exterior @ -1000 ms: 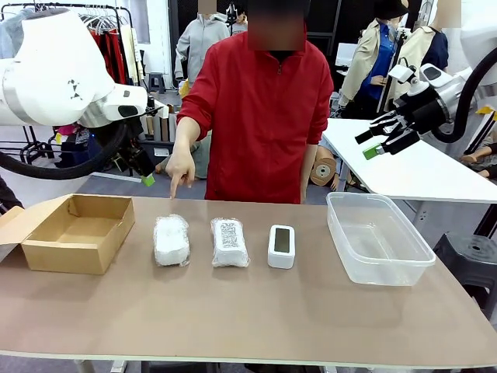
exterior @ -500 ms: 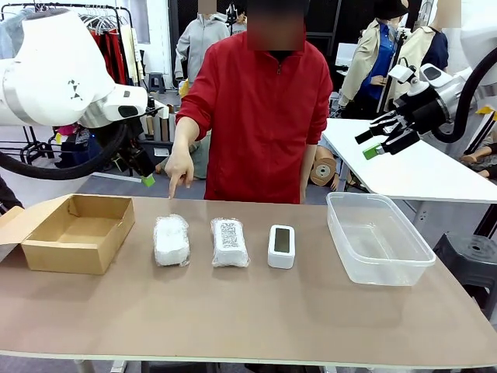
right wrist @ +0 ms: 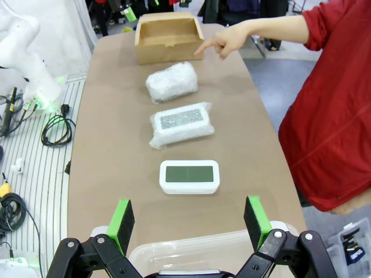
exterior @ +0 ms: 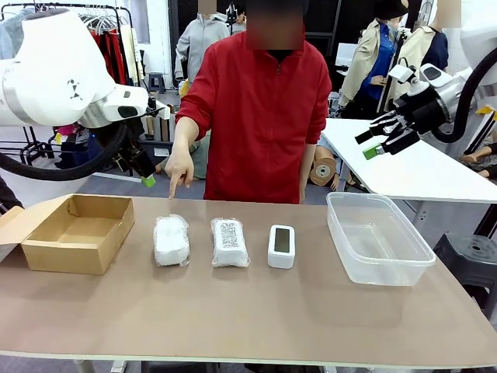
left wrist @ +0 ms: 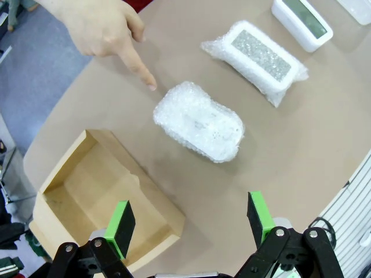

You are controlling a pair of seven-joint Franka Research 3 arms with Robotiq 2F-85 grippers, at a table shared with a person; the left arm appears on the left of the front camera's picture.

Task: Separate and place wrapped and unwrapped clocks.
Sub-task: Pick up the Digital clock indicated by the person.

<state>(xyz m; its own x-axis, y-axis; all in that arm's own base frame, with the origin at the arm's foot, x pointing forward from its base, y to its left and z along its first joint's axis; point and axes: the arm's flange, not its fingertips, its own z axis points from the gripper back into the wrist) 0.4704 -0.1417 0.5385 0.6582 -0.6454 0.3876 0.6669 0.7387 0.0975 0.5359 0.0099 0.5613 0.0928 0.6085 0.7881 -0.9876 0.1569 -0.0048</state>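
Pointing at the plain bundle [exterior: 172, 240], a hand [exterior: 179, 167] seemingly cues sorting of the clocks [exterior: 230, 242] rowed between box [exterior: 66, 256] and tub [exterior: 392, 273]; both jaws open, empty.

Person's pointing hand [exterior: 180, 167] hanging just behind the plain wrapped bundle [exterior: 172, 240], narrow gaps between it, the labelled bundle [exterior: 230, 242] and the bare clock [exterior: 281, 246], cardboard box [exterior: 66, 256] flanking left, plastic tub [exterior: 386, 270] right, table [exterior: 248, 318] bare along the near edge

Clothes rack [exterior: 109, 23], white side table [exterior: 423, 172]
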